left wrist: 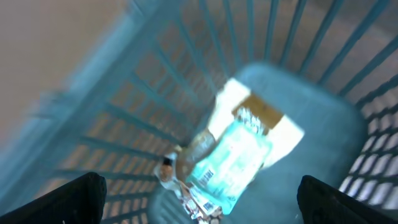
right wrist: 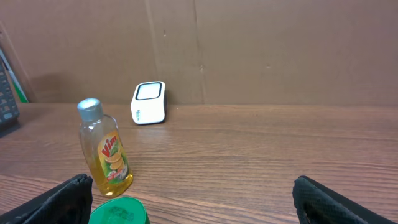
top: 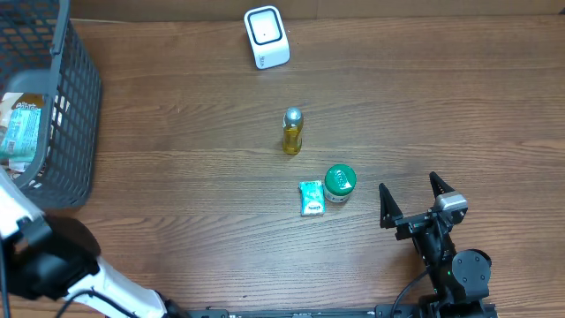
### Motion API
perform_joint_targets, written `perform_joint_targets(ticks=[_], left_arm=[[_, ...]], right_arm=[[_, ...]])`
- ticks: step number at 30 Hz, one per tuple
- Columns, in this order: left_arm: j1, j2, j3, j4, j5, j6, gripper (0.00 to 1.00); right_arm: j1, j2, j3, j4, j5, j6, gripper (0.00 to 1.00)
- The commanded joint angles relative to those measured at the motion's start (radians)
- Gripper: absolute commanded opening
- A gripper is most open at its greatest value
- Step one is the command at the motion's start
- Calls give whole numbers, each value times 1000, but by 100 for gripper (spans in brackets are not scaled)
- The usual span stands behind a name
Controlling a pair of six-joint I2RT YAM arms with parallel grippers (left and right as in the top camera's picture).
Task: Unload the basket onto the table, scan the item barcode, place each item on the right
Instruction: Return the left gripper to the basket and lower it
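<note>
Wooden worktop (top: 177, 177), brown grain, backed by a plain cardboard wall (right wrist: 280, 50). Far left: dark wire-sided basket (top: 75, 106), upright, holding a teal-and-white packet (left wrist: 233, 155) that lies on a paler wrapper with a brown patch; the left wrist view is blurred and the print cannot be read. Left claw (left wrist: 205, 205): above the basket interior, both fingers spread to the frame corners, gripping nothing. Right claw (top: 408, 184): at the near right of the worktop, jaws fully apart, empty, pointing toward the far edge. Just left of it and apart from it: a jar (top: 340, 184) with a round green lid, and touching or just beside the jar's left side a small teal sachet (top: 312, 197), lying flat. Both lie between the right claw and the middle of the worktop. Bottle (top: 292, 131): upright near the centre, beyond the jar and sachet and apart from them; clear body, yellow liquid, silver-grey cap, yellow-green label with red lettering facing the right wrist camera; a barcode cannot be made out in any view. Scanner (top: 266, 37): small white box with rounded corners and a dark-rimmed window on its front, standing at the far edge, well beyond the bottle and a little to its left, with open worktop between the two.
</note>
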Motion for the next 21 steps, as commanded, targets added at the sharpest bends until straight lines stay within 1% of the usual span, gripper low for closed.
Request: perform_joint_targets(ticks=[1, 4, 7, 11, 21], left_arm=[[31, 91, -28, 0, 116, 74, 100], [41, 170, -29, -21, 193, 151, 100], [41, 243, -29, -34, 192, 218, 100], [41, 294, -29, -29, 190, 291, 100], [43, 325, -30, -12, 163, 368, 100]], right_arm=[[-1, -3, -11, 5, 6, -1, 100], [-1, -3, -11, 5, 6, -1, 100], [-1, -3, -11, 5, 6, -1, 100], [-1, -3, -11, 5, 6, -1, 100], [-1, -3, -11, 5, 6, -1, 100]])
